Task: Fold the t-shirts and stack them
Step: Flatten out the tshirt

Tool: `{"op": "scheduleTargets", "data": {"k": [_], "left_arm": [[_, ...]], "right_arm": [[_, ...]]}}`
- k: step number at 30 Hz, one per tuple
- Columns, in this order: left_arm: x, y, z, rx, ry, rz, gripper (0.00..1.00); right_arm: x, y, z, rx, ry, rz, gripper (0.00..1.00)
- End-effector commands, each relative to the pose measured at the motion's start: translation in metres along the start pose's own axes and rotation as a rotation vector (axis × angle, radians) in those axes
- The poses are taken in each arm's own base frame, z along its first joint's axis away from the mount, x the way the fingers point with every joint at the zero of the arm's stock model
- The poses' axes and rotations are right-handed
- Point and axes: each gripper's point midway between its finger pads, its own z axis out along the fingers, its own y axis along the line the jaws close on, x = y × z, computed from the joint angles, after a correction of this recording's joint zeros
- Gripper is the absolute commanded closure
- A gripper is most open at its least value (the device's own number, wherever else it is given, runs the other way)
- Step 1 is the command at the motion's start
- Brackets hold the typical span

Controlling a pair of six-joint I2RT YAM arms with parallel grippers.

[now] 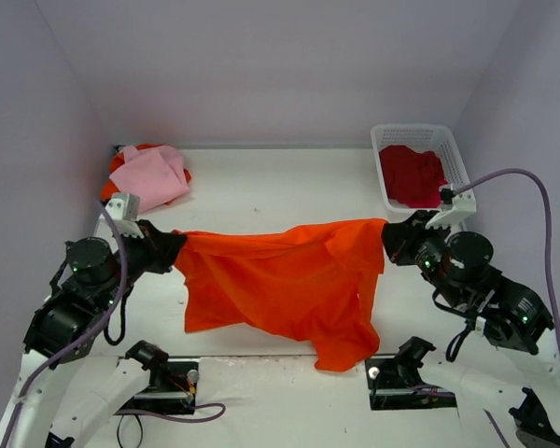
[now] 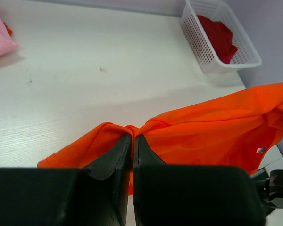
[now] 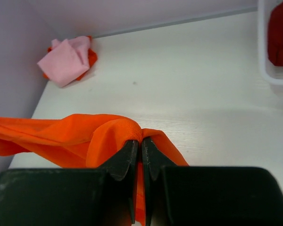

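An orange t-shirt (image 1: 280, 280) hangs stretched between my two grippers above the table's near half. My left gripper (image 1: 175, 245) is shut on its left edge; in the left wrist view the cloth (image 2: 203, 127) bunches at the closed tips (image 2: 133, 136). My right gripper (image 1: 385, 238) is shut on its right edge; in the right wrist view the cloth (image 3: 85, 132) folds over the closed tips (image 3: 141, 141). A pink t-shirt (image 1: 149, 175) lies folded on an orange one (image 1: 112, 182) at the back left. A dark red t-shirt (image 1: 411, 175) lies in the white basket (image 1: 457, 159).
The white basket stands at the back right by the wall, also in the left wrist view (image 2: 203, 52). The pink pile shows in the right wrist view (image 3: 66, 61). Bare white table (image 1: 280, 191) lies between pile and basket. Walls close in on three sides.
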Motion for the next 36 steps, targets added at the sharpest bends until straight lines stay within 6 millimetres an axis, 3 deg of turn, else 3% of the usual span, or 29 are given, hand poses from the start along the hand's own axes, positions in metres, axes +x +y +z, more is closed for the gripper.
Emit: {"op": "scheduleTargets", "data": {"k": [1,10,20,27,28,36], "left_arm": [[-0.024,-0.003,0.02,0.002,-0.094,-0.016,1.0],[-0.016,0.008,0.047,-0.046,-0.073,-0.013,1.0],[-0.017,0.014,0.079,-0.086,-0.041,0.021,1.0],[-0.019,0.024,0.099,-0.146,-0.019,0.048,1.0],[-0.019,0.025,0.102,-0.152,-0.02,0.05,1.0],[-0.023,0.035,0.114,-0.197,-0.016,0.066,1.0]], "right_arm": [[-0.008,-0.015,0.028,0.142,-0.07,0.01,1.0],[0.008,-0.021,0.062,0.229,-0.008,-0.086,1.0],[0.008,-0.041,0.09,0.326,0.043,-0.203,1.0],[-0.01,-0.066,0.105,0.347,0.055,-0.209,1.0],[-0.011,-0.079,0.109,0.374,0.065,-0.207,1.0],[0.0,-0.114,0.133,0.334,0.134,-0.17,1.0]]}}
